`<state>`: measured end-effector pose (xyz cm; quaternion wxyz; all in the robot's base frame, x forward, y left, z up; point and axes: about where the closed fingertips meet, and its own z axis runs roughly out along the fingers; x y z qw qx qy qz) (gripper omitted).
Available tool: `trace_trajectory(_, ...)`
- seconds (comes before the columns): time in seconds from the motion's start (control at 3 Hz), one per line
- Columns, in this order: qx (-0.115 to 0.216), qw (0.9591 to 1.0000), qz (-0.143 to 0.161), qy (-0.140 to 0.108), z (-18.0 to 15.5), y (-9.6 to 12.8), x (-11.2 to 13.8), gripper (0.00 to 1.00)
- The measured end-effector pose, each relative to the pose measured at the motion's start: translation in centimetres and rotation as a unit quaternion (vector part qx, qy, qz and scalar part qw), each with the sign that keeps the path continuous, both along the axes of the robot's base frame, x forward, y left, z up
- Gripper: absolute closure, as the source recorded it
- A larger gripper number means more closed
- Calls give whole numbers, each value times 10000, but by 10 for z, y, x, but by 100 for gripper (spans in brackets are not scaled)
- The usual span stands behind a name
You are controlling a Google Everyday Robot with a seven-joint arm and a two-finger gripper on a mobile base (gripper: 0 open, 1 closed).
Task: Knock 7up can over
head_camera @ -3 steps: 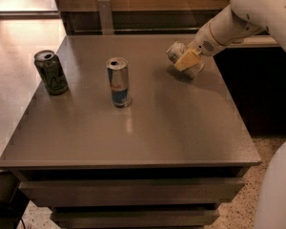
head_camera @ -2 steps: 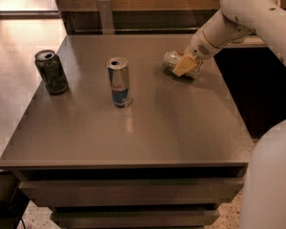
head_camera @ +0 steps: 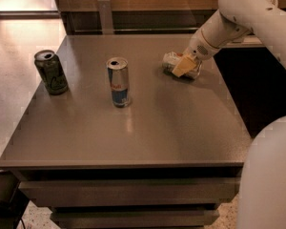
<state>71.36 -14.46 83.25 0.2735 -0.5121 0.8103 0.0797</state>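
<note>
The 7up can (head_camera: 170,61), whitish-silver with a pale label, lies on its side at the back right of the grey table (head_camera: 181,128). My gripper (head_camera: 184,66) comes down from the upper right on the white arm and is opening around the can's middle, with one tan finger (head_camera: 183,65) across the can's front. The can's left end and a bit of its right end show on either side of that finger.
A tall slim blue-and-silver can (head_camera: 118,81) stands upright near the table's middle left. A dark green can (head_camera: 51,72) stands upright at the left edge. The robot's white body (head_camera: 269,175) fills the lower right corner. A dark cabinet wall runs behind the table.
The gripper has moved left and down with the 7up can, which has gone from tilted just above the table to lying on its side on the surface. The other two cans have not moved.
</note>
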Motion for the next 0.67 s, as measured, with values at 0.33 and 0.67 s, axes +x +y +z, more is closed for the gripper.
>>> trace_trajectory(0.33, 0, 10000, 12, 18, -2, 2, 0, 59)
trace_trajectory(0.67, 0, 10000, 12, 19, -1, 2, 0, 28)
